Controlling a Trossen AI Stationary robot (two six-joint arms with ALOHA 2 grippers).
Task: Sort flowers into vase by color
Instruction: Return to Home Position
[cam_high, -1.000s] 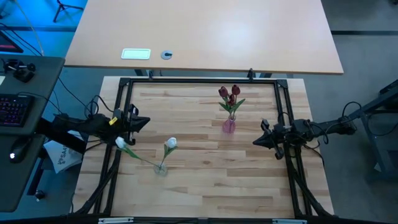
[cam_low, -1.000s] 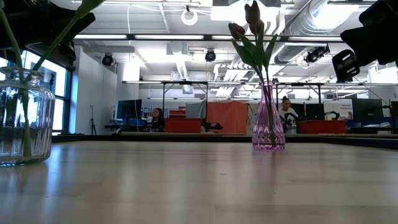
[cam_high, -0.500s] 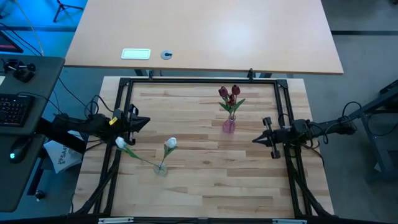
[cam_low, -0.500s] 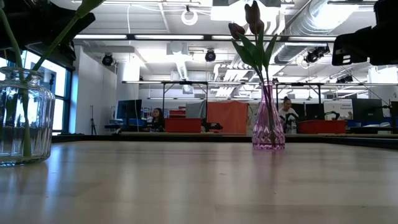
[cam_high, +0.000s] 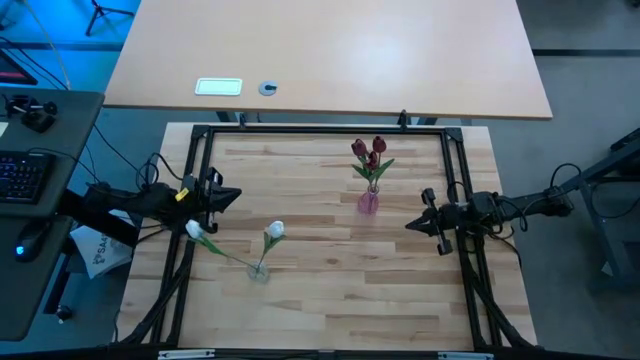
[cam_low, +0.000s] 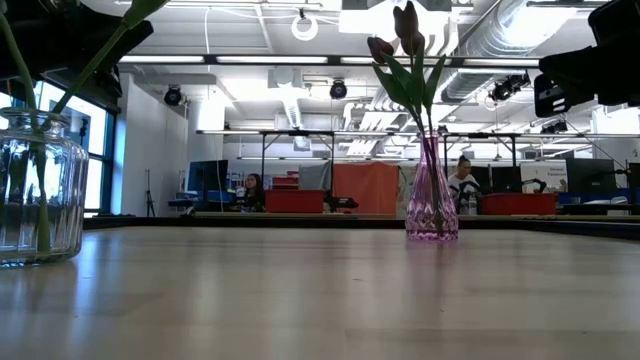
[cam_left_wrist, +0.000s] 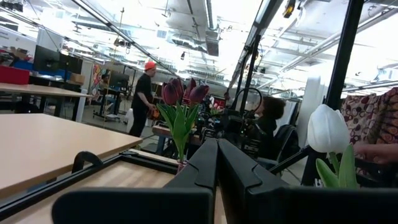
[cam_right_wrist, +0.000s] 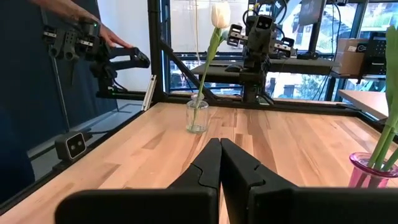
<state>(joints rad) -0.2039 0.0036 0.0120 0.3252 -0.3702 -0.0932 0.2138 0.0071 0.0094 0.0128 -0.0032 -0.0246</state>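
Observation:
Three dark red tulips (cam_high: 368, 151) stand with their stems in a pink vase (cam_high: 368, 203) at the table's far middle, also seen in the low view as the pink vase (cam_low: 432, 205). Two white tulips (cam_high: 276, 231) lean out of a clear glass vase (cam_high: 259, 272) on the near left, which is the clear vase (cam_low: 40, 190) in the low view. My left gripper (cam_high: 238, 194) hovers shut by the left frame rail, pointing right; its wrist view shows the gripper (cam_left_wrist: 217, 146) with fingers together. My right gripper (cam_high: 408, 226) hovers shut right of the pink vase, pointing left; its wrist view shows the gripper (cam_right_wrist: 220, 146) closed.
A black metal frame (cam_high: 320, 130) borders the wooden table (cam_high: 330, 300), with open wood between the two vases. A larger desk (cam_high: 330, 50) stands beyond the far edge. In the right wrist view a person's hand (cam_right_wrist: 112, 38) rests on another arm device outside the frame.
My right gripper has turned at the wrist and come level, staying near the table's right rail. The vases, the flowers and my left arm have kept still.

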